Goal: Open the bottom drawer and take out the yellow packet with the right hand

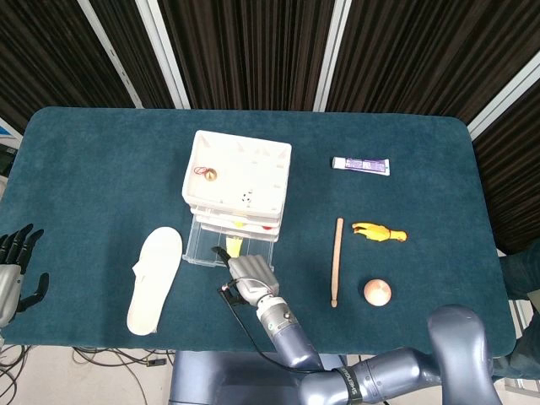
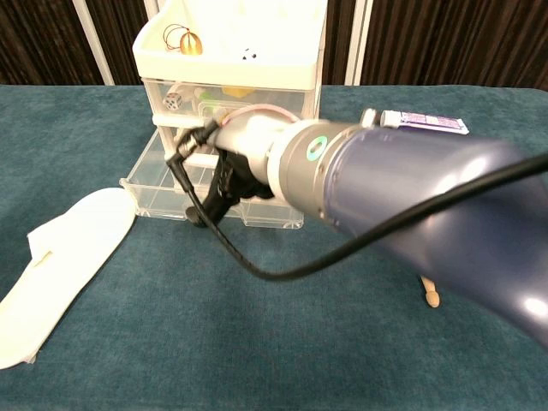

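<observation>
The white drawer unit (image 1: 240, 173) (image 2: 231, 64) stands mid-table with its clear bottom drawer (image 1: 202, 245) (image 2: 158, 184) pulled out toward me. The yellow packet (image 1: 234, 246) lies inside that drawer, near its front. My right hand (image 1: 250, 274) reaches over the drawer's front edge, its thumb spread to the left of the packet and its fingertips right beside it; no grip on the packet shows. In the chest view the wrist and arm (image 2: 282, 163) hide the hand and the packet. My left hand (image 1: 13, 266) hangs off the table's left edge, fingers apart and empty.
A white insole (image 1: 154, 278) (image 2: 60, 257) lies left of the drawer. To the right are a wooden stick (image 1: 337, 261), a yellow toy chicken (image 1: 380, 231), a small ball (image 1: 377, 292) and a tube (image 1: 360, 165) (image 2: 424, 122). A cable (image 2: 223, 248) dangles from the right wrist.
</observation>
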Controlling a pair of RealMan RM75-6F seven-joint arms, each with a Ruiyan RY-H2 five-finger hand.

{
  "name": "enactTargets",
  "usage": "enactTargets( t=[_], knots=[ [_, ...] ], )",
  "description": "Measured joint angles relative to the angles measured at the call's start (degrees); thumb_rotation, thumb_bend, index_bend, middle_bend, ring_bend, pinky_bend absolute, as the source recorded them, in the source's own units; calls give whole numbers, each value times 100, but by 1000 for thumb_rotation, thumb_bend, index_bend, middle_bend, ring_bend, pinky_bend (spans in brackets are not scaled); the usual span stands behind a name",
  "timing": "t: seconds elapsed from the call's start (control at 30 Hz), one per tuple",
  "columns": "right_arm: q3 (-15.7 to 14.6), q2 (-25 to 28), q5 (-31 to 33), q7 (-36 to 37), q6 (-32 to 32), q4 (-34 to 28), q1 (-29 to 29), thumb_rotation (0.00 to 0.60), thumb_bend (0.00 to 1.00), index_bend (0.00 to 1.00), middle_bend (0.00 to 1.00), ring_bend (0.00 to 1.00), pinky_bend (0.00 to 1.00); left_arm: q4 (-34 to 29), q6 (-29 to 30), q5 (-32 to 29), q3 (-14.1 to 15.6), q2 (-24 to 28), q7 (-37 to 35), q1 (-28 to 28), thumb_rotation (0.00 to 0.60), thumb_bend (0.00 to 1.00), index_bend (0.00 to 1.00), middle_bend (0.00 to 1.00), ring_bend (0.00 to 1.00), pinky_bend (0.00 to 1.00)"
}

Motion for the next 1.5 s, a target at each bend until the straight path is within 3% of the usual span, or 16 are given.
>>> enactTargets(
  t=[0.17, 0.37, 0.8, 1.1, 1.5],
  knots=[
    [94, 312, -267, -164, 20, -127, 68, 600, 307, 129, 958, 1000, 1000, 0, -7, 8, 3, -2, 4, -5, 600, 463, 54, 0, 0, 0],
    [90, 804, -309, -460, -440, -103, 247, 600, 271, 165, 986, 1000, 1000, -6, -3, 1, 0, -2, -2, -2, 600, 463, 54, 0, 0, 0],
    [-689, 1381, -1896, -824, -1470, 902, 679, 600, 209, 220, 1000, 1000, 1000, -17, -29, -78, -35, -1, -25, -11, 600, 463, 54, 0, 0, 0],
    [-929, 1616, -2000, -953, -2281, 1563, 1183, 600, 210, 240, 1000, 1000, 1000, -33, -27, -101, -38, 2, 14, -6, 600, 463, 54, 0, 0, 0],
    [-1184, 1477, -1885, -961, -2516, 1982, 1570, 600, 211, 258, 1000, 1000, 1000, -53, -79, -141, -40, 22, 7, -19, 600, 462, 54, 0, 0, 0]
  ],
)
